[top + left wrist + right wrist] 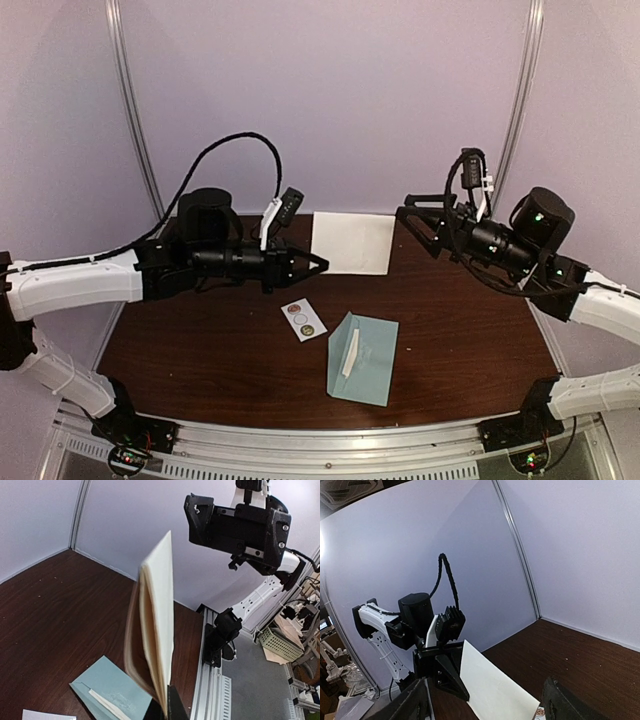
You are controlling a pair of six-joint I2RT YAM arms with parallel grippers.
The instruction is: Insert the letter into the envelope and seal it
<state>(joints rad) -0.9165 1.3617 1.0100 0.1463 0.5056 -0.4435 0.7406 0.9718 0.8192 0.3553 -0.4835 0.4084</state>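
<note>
The letter (352, 243) is a folded white sheet held off the table at the back middle. My left gripper (320, 264) is shut on its lower left edge. In the left wrist view the letter (157, 625) stands up out of my left gripper (168, 706), its folded layers bowed apart. My right gripper (412, 228) is open just right of the sheet and does not touch it. In the right wrist view its fingers (412, 705) flank the letter (495, 690). The pale teal envelope (362, 358) lies flat near the front, a white strip (350, 352) on it.
A small white sticker sheet (303, 318) with round dots lies left of the envelope. The brown table (200, 330) ends at a metal rail (330, 440) in front. Purple walls close in the back and sides.
</note>
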